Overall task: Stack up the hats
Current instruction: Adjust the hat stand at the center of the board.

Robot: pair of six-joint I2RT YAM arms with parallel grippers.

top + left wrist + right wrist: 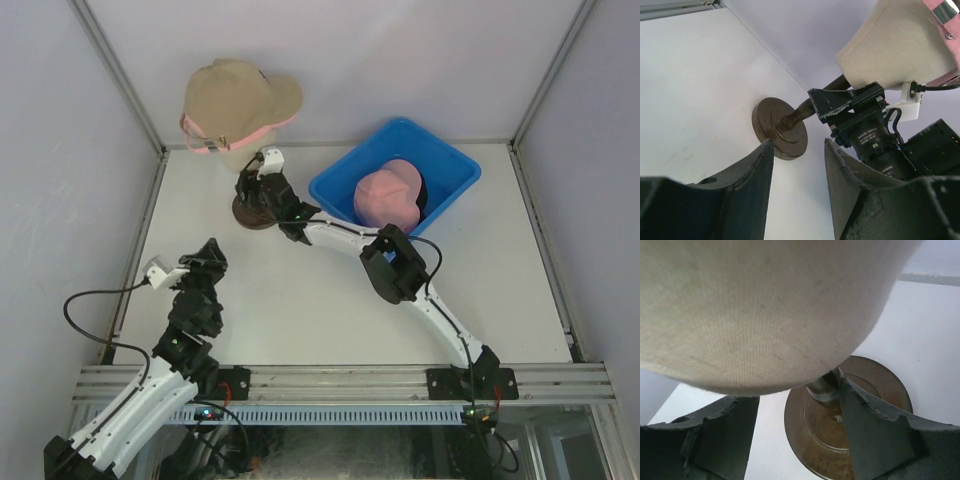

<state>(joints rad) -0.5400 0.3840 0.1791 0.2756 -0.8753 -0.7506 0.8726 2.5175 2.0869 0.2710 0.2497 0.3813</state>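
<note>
— Where are the hats?

— From overhead I see a tan cap (235, 95) on the mannequin head (232, 152), back left. A pink cap (262, 131) shows under its edge. The tan cap's long axis runs left to right and its brim points right, towards the blue bin (455, 165). In the bin, a second pink cap (385, 195) lies on a black cap (428, 195). I can't tell which way those brims face.

— And the grippers?

— My right gripper (795, 392) is under the head with its jaws apart. The stand's stem is just beside one finger, above the brown base (865, 390), and nothing is gripped. My left gripper (799, 145) is partly open and empty, well apart from the caps.
</note>
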